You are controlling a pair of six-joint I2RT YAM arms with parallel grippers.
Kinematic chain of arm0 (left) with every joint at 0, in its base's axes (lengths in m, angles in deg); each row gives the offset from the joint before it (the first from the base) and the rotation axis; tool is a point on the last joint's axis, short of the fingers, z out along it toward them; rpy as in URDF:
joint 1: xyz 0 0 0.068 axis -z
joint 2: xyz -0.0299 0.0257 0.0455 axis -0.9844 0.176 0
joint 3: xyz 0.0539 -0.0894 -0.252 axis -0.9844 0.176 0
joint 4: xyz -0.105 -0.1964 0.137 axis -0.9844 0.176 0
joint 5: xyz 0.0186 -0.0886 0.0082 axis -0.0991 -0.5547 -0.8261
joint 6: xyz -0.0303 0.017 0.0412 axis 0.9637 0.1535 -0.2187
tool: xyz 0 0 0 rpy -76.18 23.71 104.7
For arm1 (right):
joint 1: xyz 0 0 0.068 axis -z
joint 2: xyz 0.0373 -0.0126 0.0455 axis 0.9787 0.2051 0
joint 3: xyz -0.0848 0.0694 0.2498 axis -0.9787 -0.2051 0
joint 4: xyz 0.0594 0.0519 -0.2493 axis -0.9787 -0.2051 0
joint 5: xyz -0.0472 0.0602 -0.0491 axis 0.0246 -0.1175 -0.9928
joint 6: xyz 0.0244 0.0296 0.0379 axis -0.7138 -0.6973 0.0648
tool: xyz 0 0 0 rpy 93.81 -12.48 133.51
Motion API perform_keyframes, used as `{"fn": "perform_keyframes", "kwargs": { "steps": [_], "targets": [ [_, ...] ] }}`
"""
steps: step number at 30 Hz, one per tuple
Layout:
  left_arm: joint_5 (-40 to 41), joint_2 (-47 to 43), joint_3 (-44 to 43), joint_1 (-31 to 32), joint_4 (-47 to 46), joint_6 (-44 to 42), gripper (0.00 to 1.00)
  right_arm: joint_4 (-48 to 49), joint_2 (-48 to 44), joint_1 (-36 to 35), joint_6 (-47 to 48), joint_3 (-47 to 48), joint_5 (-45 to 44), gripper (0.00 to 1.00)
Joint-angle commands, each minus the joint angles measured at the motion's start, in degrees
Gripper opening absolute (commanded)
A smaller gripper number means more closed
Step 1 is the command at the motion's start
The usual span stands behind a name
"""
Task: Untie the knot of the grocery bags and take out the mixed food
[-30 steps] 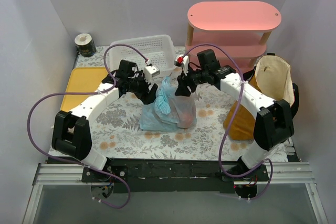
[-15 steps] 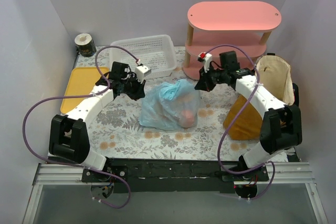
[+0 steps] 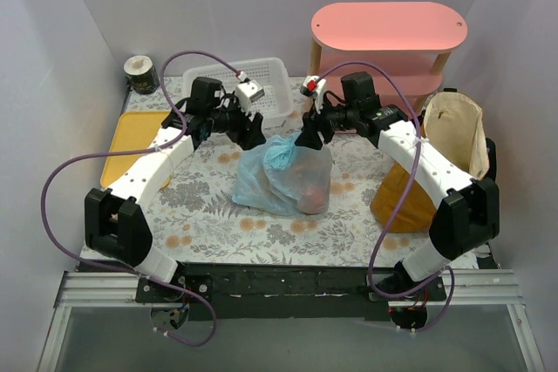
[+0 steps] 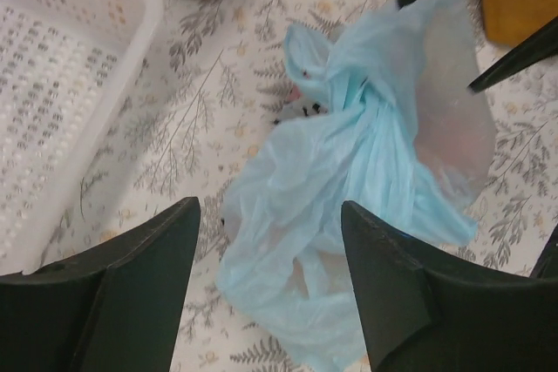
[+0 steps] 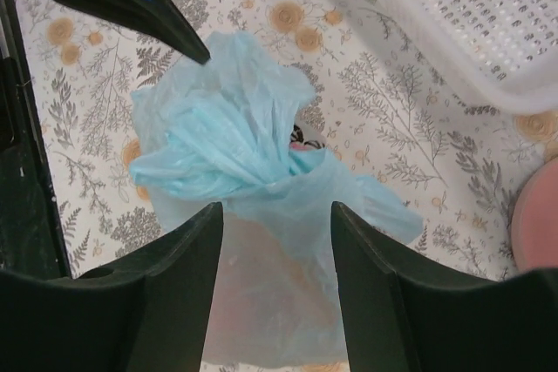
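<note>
The pale blue plastic bag (image 3: 283,179) sits mid-table with its top bunched and twisted. It also shows in the left wrist view (image 4: 366,154) and the right wrist view (image 5: 253,150). An orange-red shape (image 3: 309,195) shows dimly through it, and the food is otherwise hidden. My left gripper (image 3: 255,136) is open just left of the bag's top, its jaws empty above the bag. My right gripper (image 3: 307,138) is open over the bag's right top, jaws empty above the plastic (image 5: 276,211). The mustard-brown tote (image 3: 453,141) stands at the right.
A white perforated basket (image 3: 240,84) lies behind the bag, and a pink shelf (image 3: 388,41) stands back right. A yellow tray (image 3: 139,141) lies at the left. A dark cup with a white rim (image 3: 139,74) sits in the back left corner.
Half a second ago both grippers were drawn outward, away from the bag. Both have now moved back in to the bag's bunched top, and the bag still sits slumped.
</note>
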Motion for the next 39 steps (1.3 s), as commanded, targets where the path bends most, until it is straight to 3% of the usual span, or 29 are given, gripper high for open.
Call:
{"fn": "perform_keyframes", "kwargs": {
  "steps": [1, 7, 9, 10, 11, 12, 14, 20, 23, 24, 25, 28, 34, 39],
  "targets": [
    [-5.1, 5.09, -4.71, 1.87, -1.37, 3.02, 0.65, 1.91, 4.05, -0.37, -1.99, 3.94, -0.36, 0.6],
    [-6.86, 11.6, -7.53, 2.76, -1.02, 4.86, 0.64, 2.7, 5.64, -0.46, -1.38, 2.27, -6.77, 0.59],
    [-7.12, 11.96, -7.27, 2.85, -1.02, 5.13, 0.57, 2.79, 5.12, -0.46, -0.59, 1.4, -7.66, 0.5],
    [-7.12, 11.87, -7.26, 2.76, -0.84, 5.04, 0.48, 2.79, 4.77, -0.46, -0.15, 0.43, -7.66, 0.39],
    [-6.95, 11.7, -7.35, 2.84, -0.41, 4.87, 0.17, 2.87, 3.81, -0.38, 0.03, 0.08, -7.57, 0.19],
    [-6.34, 11.52, -7.35, 2.76, 0.38, 4.52, 0.0, 3.31, 3.1, -0.37, -0.06, -0.45, -7.92, 0.12],
    [-3.09, 9.16, -6.3, 2.67, 0.13, 4.69, 0.0, 4.01, 0.13, 0.15, -0.49, -2.73, -8.45, 0.01],
    [5.26, -3.5, 3.01, 1.88, -4.88, 2.85, 0.0, 2.79, -7.35, 2.53, -0.32, -9.5, -8.37, 0.01],
    [6.41, -6.93, 5.48, 1.88, -5.94, 1.53, 0.0, 3.48, -7.98, 2.44, -1.55, -8.11, -5.73, 0.01],
    [6.06, -7.11, 5.57, 1.88, -5.94, 1.18, 0.0, 3.93, -7.72, 2.35, -1.99, -7.32, -4.16, 0.12],
    [5.71, -7.2, 5.57, 1.88, -5.94, 1.09, 0.0, 4.54, -7.19, 1.91, -3.12, -6.53, -3.62, 0.42],
    [4.31, -5.45, 4.26, 1.88, -6.03, 2.31, 0.0, 5.86, -2.81, 0.69, -4.8, -1.35, -2.3, 0.69],
    [3.86, -3.42, 1.53, 1.88, -6.82, 1.79, 0.0, 5.68, 8.44, -1.6, -7.35, 6.92, -1.6, 0.73],
    [5.35, -4.12, 2.31, 1.88, -6.99, 1.0, 0.0, 4.55, 12.32, -1.69, -8.41, 7.37, 0.16, 0.66]
  ]
}}
